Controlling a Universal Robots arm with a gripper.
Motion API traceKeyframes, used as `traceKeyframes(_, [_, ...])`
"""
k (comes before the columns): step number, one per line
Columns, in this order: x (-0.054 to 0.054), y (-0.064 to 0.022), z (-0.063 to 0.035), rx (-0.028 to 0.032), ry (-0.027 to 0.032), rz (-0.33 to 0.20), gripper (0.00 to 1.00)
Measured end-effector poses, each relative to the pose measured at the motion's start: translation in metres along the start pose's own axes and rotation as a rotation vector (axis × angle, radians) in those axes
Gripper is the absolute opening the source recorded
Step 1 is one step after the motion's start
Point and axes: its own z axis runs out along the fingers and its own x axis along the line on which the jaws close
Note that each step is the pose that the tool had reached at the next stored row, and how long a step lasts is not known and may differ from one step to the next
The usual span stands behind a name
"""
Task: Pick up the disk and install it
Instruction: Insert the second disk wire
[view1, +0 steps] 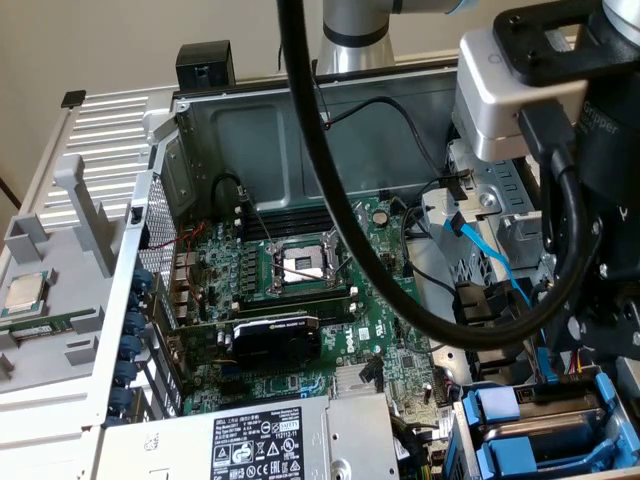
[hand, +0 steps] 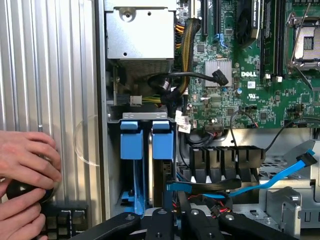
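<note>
My pincer (hand: 172, 220), its state indeterminate, hangs above the blue drive carriers (hand: 146, 140) in the bay; I judge a square, centred descent is required.

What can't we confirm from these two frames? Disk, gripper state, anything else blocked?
- Disk: Toshiba label unseen; the blue drive trays show edge-on in the wrist view, and the exterior view's bottom edge cuts them.
- Gripper: black links cut by the wrist view's edge, so open or shut is unclear.
- Hands: they cover a dark object, identity unclear.
- CPU socket: clear of the black cable in the exterior view.
</note>
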Motion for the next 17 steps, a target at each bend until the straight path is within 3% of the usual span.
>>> traceKeyframes(1, [0.0,0.0,0.0,0.0,0.0,0.0,0.11])
traceKeyframes(5, [-0.0007,-0.0001,0.0002,0.0,0.0002,-0.004,0.11])
traceKeyframes(17, [-0.0008,0.0,0.0,-0.0066,-0.0137,-0.219,0.11])
